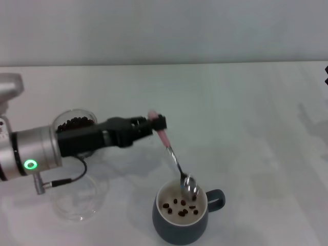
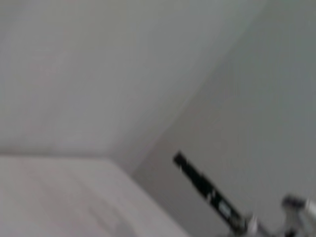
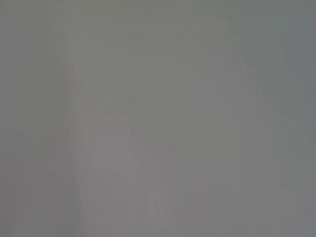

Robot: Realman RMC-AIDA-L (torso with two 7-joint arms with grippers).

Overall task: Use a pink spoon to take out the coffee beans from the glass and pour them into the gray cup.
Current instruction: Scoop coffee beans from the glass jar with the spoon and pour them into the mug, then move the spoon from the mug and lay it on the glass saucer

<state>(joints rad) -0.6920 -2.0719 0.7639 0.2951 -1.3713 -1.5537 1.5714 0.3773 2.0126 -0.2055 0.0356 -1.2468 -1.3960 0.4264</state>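
In the head view my left gripper (image 1: pixel 156 123) is shut on the pale pink handle of the pink spoon (image 1: pixel 171 154). The spoon slants down to the right, its metal bowl tipped over the rim of the gray cup (image 1: pixel 182 225) at the near middle. Several coffee beans (image 1: pixel 180 209) lie on the cup's cream inside. The glass (image 1: pixel 77 123) with dark beans stands behind my left forearm, partly hidden. The right gripper (image 1: pixel 326 74) shows only as a dark bit at the right edge.
A flat clear glass dish (image 1: pixel 77 202) lies on the white table (image 1: pixel 246 128) near the left front, under my left arm. The left wrist view shows only wall, table and a distant dark bar. The right wrist view shows a blank grey surface.
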